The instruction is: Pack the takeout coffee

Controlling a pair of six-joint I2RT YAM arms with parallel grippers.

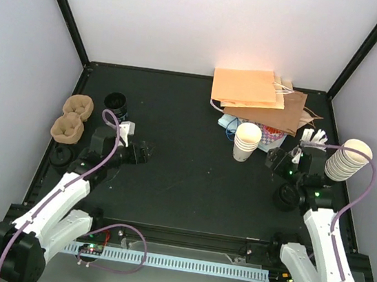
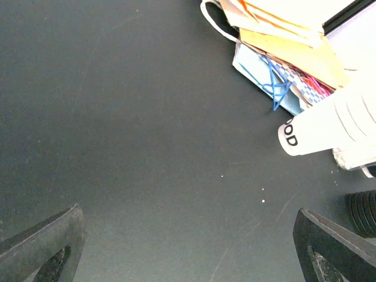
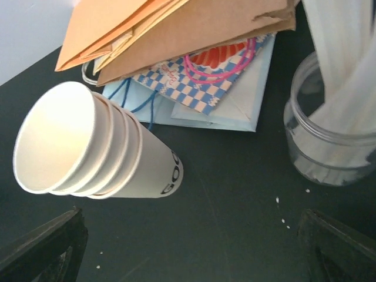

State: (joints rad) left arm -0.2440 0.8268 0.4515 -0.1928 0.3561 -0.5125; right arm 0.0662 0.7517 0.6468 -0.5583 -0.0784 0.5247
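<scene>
At the back left a small round black thing stands upright; it seems to be the takeout coffee. It appears in neither wrist view. My left gripper (image 1: pixel 141 153) hovers to its right and nearer, apart from it, open (image 2: pixel 188 222) over bare black table. My right gripper (image 1: pixel 276 159) is open (image 3: pixel 189 218) too, with nothing between its fingers. It sits just right of a stack of lidless cream cups (image 1: pixel 247 142) (image 3: pixel 94 147) (image 2: pixel 329 126). Brown paper bags (image 1: pixel 251 90) (image 3: pixel 194 29) lie flat at the back.
Two brown pulp cup trays (image 1: pixel 72 119) lie at the left edge. Patterned bags (image 3: pixel 229 88) lie under the brown ones. A clear jar of white sticks (image 3: pixel 329 135) and a second cup stack (image 1: pixel 348 162) stand at the right. A stack of black lids (image 1: pixel 285 195) sits by the right arm.
</scene>
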